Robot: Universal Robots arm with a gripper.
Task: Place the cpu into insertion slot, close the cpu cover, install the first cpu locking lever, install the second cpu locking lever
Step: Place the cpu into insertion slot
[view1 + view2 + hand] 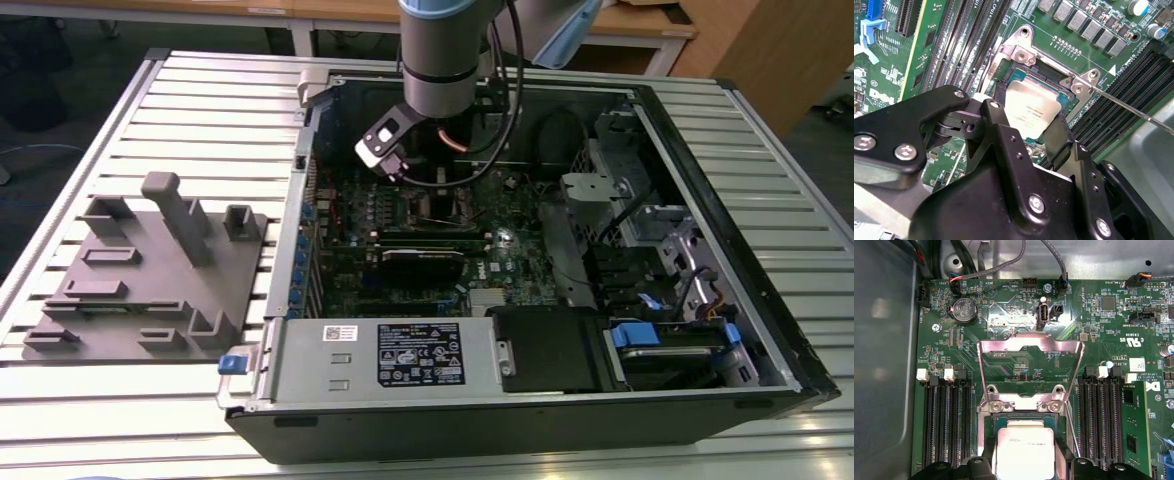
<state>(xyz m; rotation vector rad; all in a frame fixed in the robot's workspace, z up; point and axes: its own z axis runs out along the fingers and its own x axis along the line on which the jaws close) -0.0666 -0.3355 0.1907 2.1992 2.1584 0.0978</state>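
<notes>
An open computer case (534,435) is laid on the slatted worktop (174,90), and the arm (441,50) is seen inside its far part, above the motherboard (1104,340). The cpu cover (1030,346) is stood up open at the far edge of the insertion slot (1024,77). The pincer (1027,124) is clamped on the cpu (1035,107), which is held at the slot; whether it is seated cannot be told. Placing is judged the step in hand: the chip must be kept level and square to the rim.

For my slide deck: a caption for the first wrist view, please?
Gripper holds the cpu at the slot, cover standing open.
</notes>
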